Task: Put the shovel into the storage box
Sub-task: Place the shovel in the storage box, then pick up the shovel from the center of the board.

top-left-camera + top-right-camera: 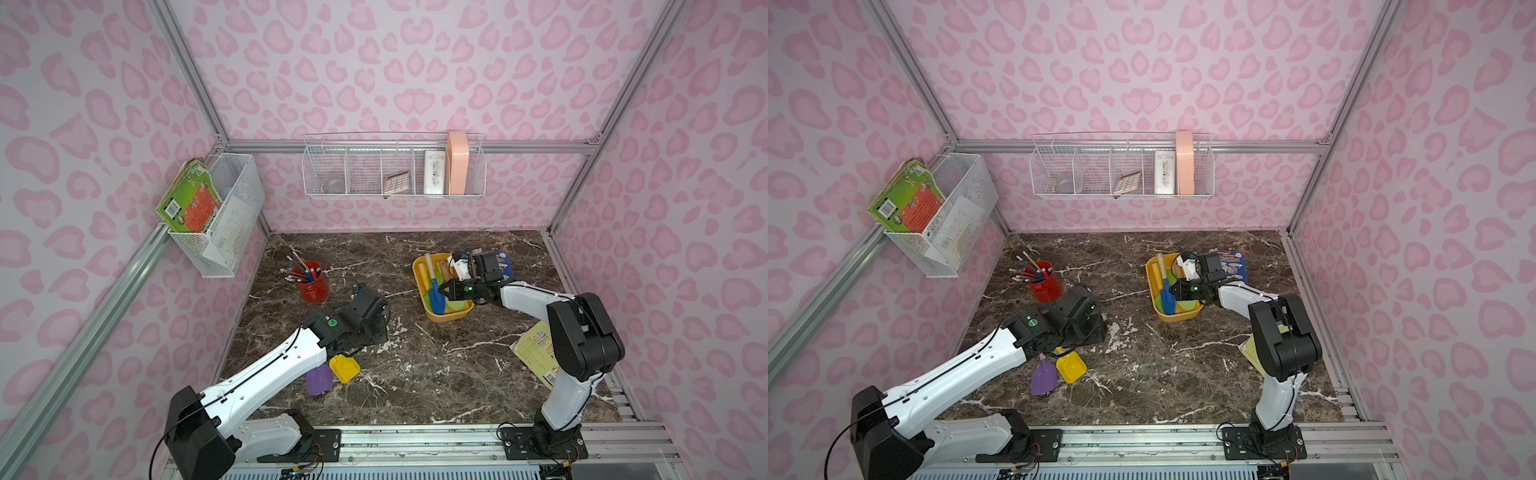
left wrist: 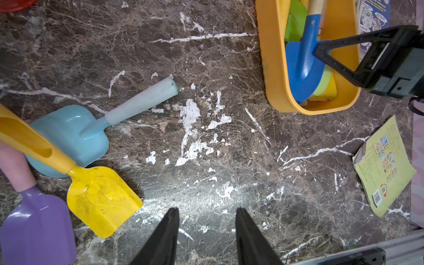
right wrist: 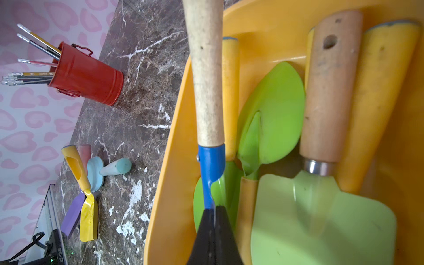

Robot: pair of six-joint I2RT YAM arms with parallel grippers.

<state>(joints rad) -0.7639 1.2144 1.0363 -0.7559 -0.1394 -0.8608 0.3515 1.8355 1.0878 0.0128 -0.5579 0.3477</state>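
Note:
The yellow-orange storage box point(image 1: 446, 316) point(image 1: 1179, 316) stands on the marble table at the back right. Inside it a blue shovel point(image 1: 435, 293) point(image 3: 211, 160) with a pale wooden handle lies on top of green shovels point(image 3: 273, 114). My right gripper point(image 3: 214, 208) point(image 2: 317, 49) reaches into the box, shut on the thin edge of the blue shovel's blade. My left gripper point(image 2: 206, 210) hangs open over bare table with nothing between its fingers. Beside it lie a yellow shovel point(image 2: 103, 199) point(image 1: 344, 368), a purple shovel point(image 2: 36, 229) and a light blue shovel point(image 2: 68, 135).
A red pencil cup point(image 1: 311, 282) stands at the back left. A yellow-green booklet point(image 1: 536, 353) lies by the right arm, and a blue book point(image 1: 505, 264) lies to the right of the box. White wire baskets point(image 1: 392, 174) point(image 1: 220, 216) hang on the walls.

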